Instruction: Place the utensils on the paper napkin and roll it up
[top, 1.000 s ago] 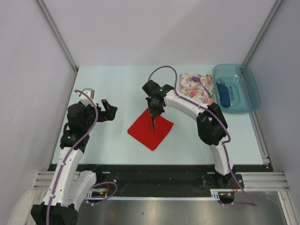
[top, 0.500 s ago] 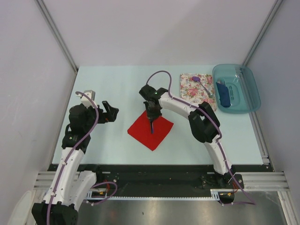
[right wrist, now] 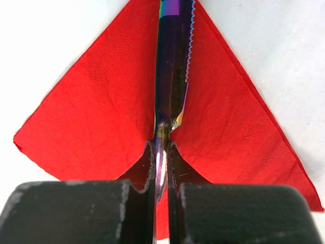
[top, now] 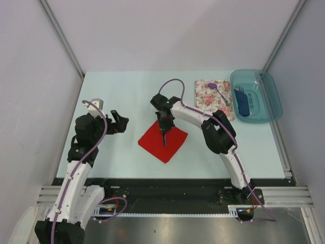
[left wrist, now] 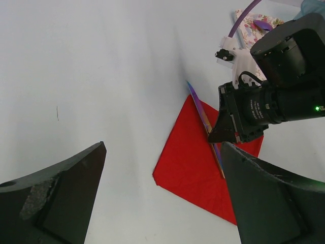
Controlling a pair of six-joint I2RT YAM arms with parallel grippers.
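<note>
The red paper napkin [top: 155,143] lies flat on the table, turned like a diamond. My right gripper [top: 163,127] stands over its far corner, shut on the handle of a slim iridescent knife [top: 164,138]. In the right wrist view the gripper [right wrist: 161,152] pinches the knife [right wrist: 172,61], whose serrated blade runs along the diagonal of the napkin [right wrist: 96,112], on or just above the paper. My left gripper [top: 121,122] is open and empty, left of the napkin. The left wrist view also shows the napkin [left wrist: 195,168] and the knife [left wrist: 205,119].
A white floral napkin [top: 210,96] with a purple spoon [top: 218,90] on it lies at the back right. Beside it stands a teal plastic tray [top: 274,104] holding a dark blue folded napkin with cutlery [top: 242,101]. Grey walls close in the table on both sides.
My right gripper has come down over the napkin with the knife still in it, and its elbow has swung left. The left arm has barely moved.
</note>
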